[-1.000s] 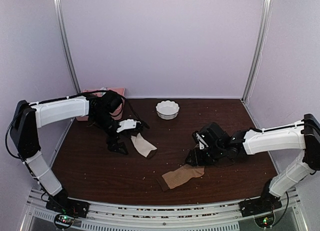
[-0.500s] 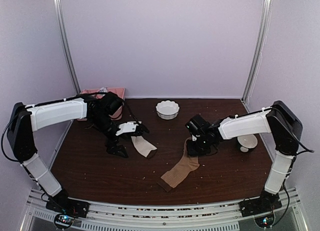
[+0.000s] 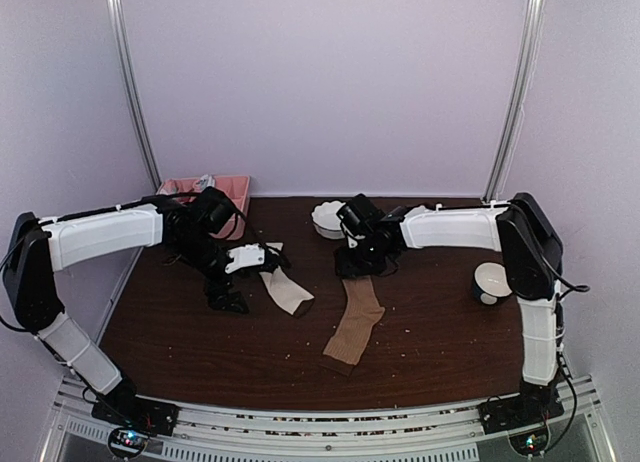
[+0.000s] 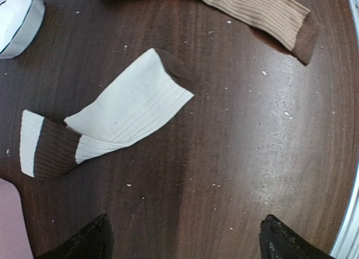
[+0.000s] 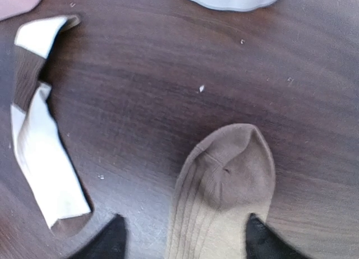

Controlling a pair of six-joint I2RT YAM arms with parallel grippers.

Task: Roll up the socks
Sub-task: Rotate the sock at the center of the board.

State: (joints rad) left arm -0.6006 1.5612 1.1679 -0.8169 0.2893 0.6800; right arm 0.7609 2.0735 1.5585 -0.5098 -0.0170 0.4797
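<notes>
Two socks lie on the dark brown table, and I hold neither one. The tan sock is flat and straight in the middle of the table, with its dark end toward my bases. The cream sock lies to its left, apart from it. It is bent over on itself and has a dark brown band and a dark tip.

My right gripper hangs low over the far, round end of the tan sock. Its two fingers stand apart, one on each side of the sock, and they are not squeezing it.

My left gripper hangs over bare table just beside the cream sock. Its fingers are spread very wide, with nothing between them.

A wavy white bowl sits just behind my right gripper, partly hidden by it. A second white bowl stands by my right arm. A pink tray is at the back left corner.
</notes>
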